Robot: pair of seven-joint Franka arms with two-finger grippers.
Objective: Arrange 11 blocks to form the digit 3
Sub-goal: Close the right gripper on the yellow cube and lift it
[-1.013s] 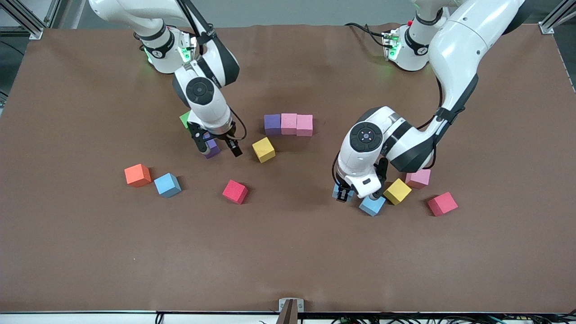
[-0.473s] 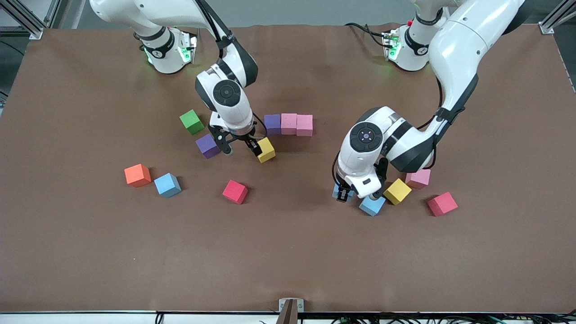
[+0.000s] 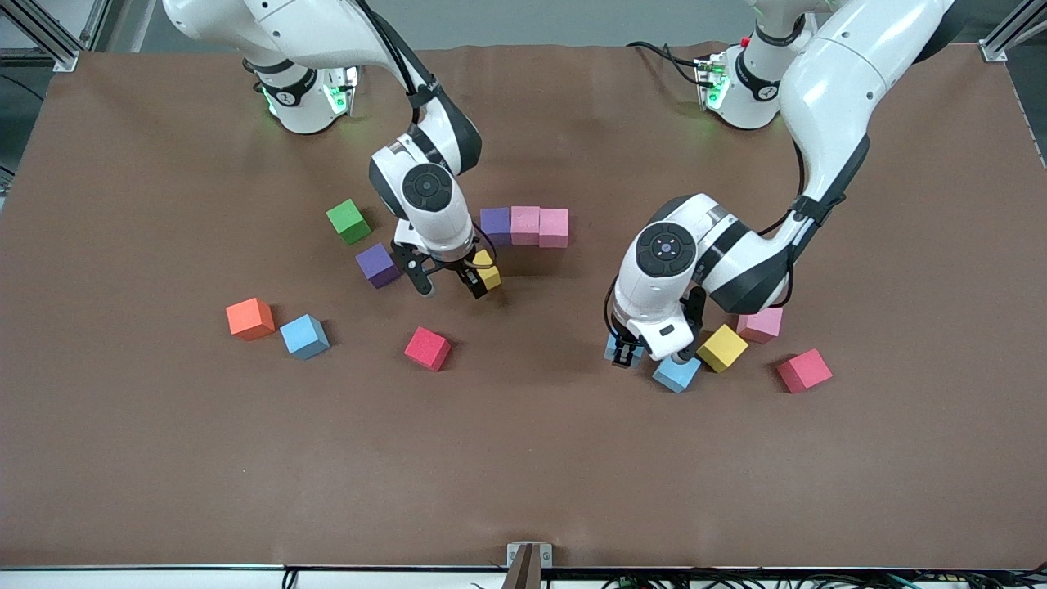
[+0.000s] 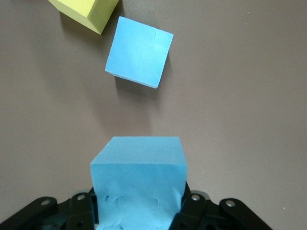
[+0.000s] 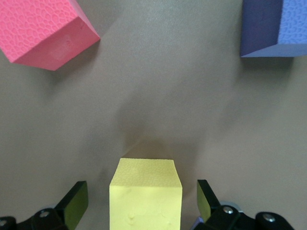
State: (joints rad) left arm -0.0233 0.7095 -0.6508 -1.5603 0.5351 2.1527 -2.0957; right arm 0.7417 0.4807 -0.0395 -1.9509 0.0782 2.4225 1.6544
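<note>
My right gripper (image 3: 448, 286) is open, with a finger on each side of a yellow block (image 3: 488, 272) and a gap on both sides in the right wrist view (image 5: 145, 191). That block lies just nearer the front camera than a row of purple (image 3: 495, 225), pink (image 3: 525, 224) and pink (image 3: 554, 227) blocks. My left gripper (image 3: 650, 356) is shut on a light blue block (image 4: 138, 182), held well above the table. Beside it lie a light blue (image 3: 676, 373), a yellow (image 3: 722, 348), a pink (image 3: 761, 325) and a red block (image 3: 804, 370).
A loose purple block (image 3: 378, 264) and a green cube (image 3: 348, 221) lie beside my right gripper toward the right arm's end. A red block (image 3: 427, 348), a light blue block (image 3: 304, 336) and an orange cube (image 3: 249, 318) lie nearer the front camera.
My right gripper has moved from the loose purple block toward the left arm's end, and now stands open around the yellow block. The left arm has not moved.
</note>
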